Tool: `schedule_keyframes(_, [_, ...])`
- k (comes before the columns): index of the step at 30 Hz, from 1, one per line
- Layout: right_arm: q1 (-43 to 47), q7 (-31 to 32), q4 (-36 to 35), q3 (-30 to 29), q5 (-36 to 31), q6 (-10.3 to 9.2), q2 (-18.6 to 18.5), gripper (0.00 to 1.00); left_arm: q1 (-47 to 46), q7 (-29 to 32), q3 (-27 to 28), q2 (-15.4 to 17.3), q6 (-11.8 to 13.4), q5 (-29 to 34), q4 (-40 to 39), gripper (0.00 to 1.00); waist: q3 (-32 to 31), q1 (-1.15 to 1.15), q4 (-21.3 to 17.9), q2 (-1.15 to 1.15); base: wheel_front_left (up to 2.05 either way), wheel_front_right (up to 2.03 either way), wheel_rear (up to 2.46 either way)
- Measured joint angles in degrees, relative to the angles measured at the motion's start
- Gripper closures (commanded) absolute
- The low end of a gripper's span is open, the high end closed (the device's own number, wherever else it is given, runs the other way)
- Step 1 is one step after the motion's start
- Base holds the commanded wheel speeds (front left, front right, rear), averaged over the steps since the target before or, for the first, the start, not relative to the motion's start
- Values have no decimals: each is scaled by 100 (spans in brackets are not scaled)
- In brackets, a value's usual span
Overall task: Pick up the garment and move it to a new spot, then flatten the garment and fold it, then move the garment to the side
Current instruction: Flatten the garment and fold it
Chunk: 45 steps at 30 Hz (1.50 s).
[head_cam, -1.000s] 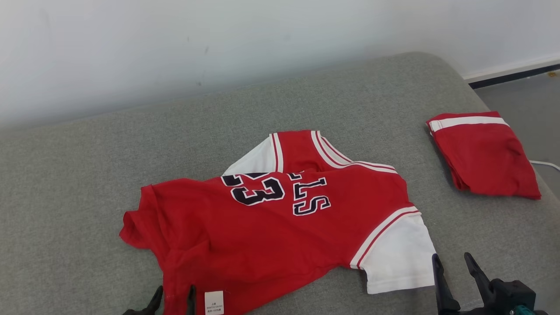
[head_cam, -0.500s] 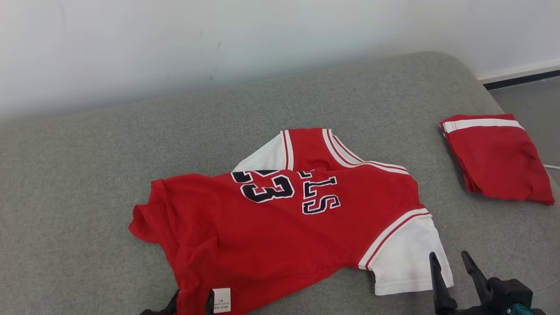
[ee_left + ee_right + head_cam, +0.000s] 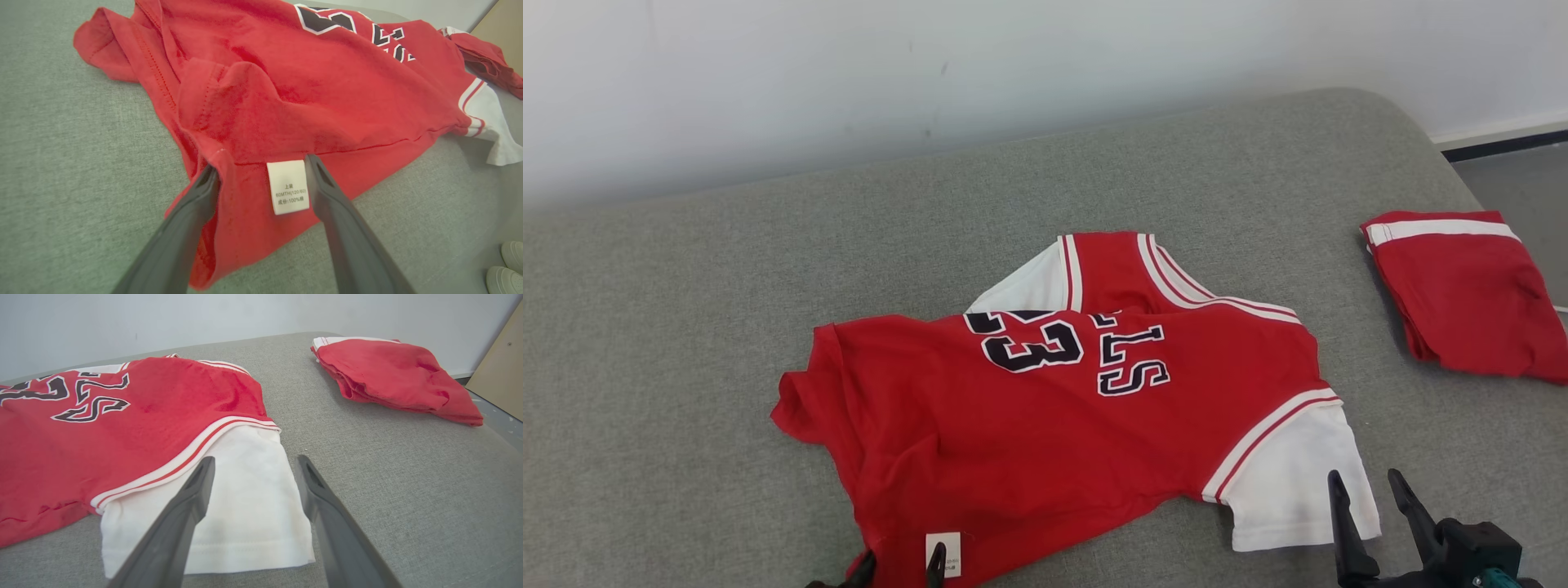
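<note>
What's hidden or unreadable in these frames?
Jersey lettering, head view: a fold hides part of the word and number.
Care label, head view: print too small to read.
Left tool, head view: bottom edge cuts off all but the fingertips.
Folded red garment, head view: right edge cuts off its far corner.

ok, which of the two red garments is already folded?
The red bundle at the robot's right, a compact stack with a white band at its far edge. The number 23 jersey lies spread out and rumpled.
</note>
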Motion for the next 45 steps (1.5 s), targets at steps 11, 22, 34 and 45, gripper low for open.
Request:
schedule_keyframes(11, [-80, 588, 477, -162, 77, 0, 29, 0, -240, 110, -99, 36, 47, 23, 7, 0, 86, 0, -53, 0, 0, 0, 0])
schedule_keyframes(22, [-344, 1022, 855, -710, -152, 0, 132, 0, -264, 125, -101, 99, 138, 16, -13, 0, 232, -1, 1, 0, 0, 0, 0])
schedule_keyframes(34, [-445, 1446, 993, -907, -304, 1, 254, 49, -268, 100, -77, 174, 201, -38, -109, 0, 276, -1, 95, 0, 0, 0, 0])
schedule_keyframes(45, [-470, 1495, 1004, -895, -297, 1, 290, 87, -260, 108, -22, 241, 245, -119, -169, 76, 312, -1, 99, 0, 0, 0, 0])
